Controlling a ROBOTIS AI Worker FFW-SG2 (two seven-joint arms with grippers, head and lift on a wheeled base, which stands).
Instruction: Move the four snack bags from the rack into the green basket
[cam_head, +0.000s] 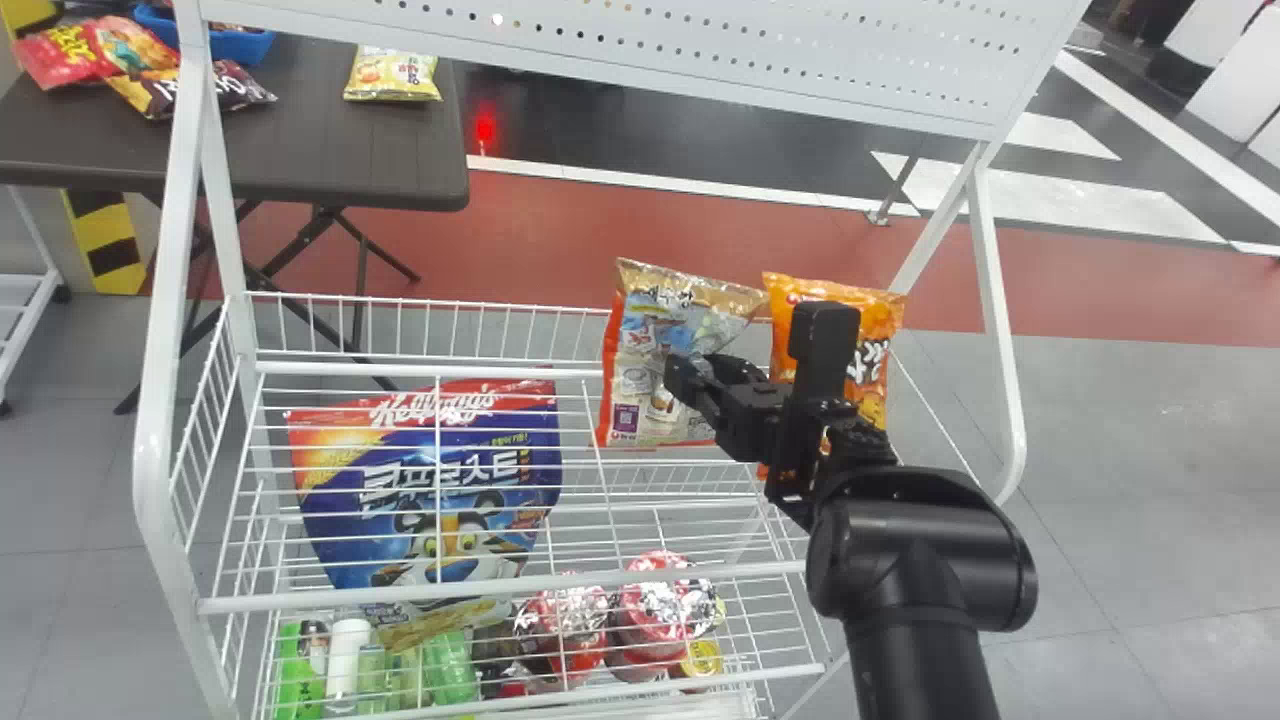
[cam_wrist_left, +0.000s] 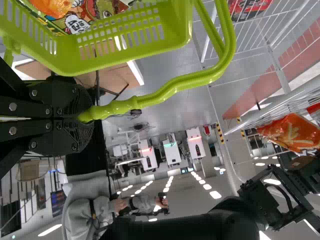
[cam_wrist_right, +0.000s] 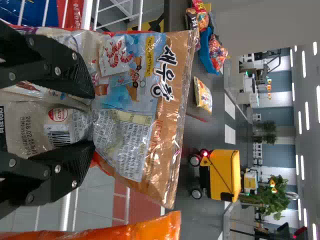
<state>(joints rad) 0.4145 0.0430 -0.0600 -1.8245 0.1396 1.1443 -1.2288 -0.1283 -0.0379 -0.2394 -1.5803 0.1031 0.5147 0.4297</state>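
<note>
A tan and silver snack bag (cam_head: 660, 350) with an orange edge hangs upright over the far right part of the white wire rack (cam_head: 500, 590). The right gripper (cam_head: 690, 375) has hold of it, its jaws drawn partway together, with the bag's film bunched between them. Just beside it, at the rack's right end, is an orange snack bag (cam_head: 870, 320), partly hidden by the black right arm (cam_head: 930, 560).

On the left half of the rack's upper level leans a large blue bag (cam_head: 400, 540) with a red top and a cartoon tiger. On the rack's lower level, foil-topped cups (cam_head: 668, 600) sit toward the right, and a white bottle (cam_head: 347, 655) and a green bottle (cam_head: 450, 668) toward the left.

Apart from the rack is the green basket (cam_wrist_left: 140, 55). The left gripper (cam_wrist_left: 84, 118) holds its handle (cam_wrist_left: 165, 89), the jaws nearly together around the grip. In the basket lie an orange bag (cam_wrist_left: 52, 7) and a green printed bag (cam_wrist_left: 75, 22).

A white panel (cam_head: 640, 40) full of small holes crosses above the rack. Beyond the rack, to its left, is a dark worktop (cam_head: 330, 150) bearing a red bag (cam_head: 60, 55), a dark bag (cam_head: 235, 88), a blue tray (cam_head: 235, 45) and, nearer its right edge, a yellow bag (cam_head: 393, 76). Well beyond the rack stands a yellow wheeled cart (cam_wrist_right: 222, 175).
</note>
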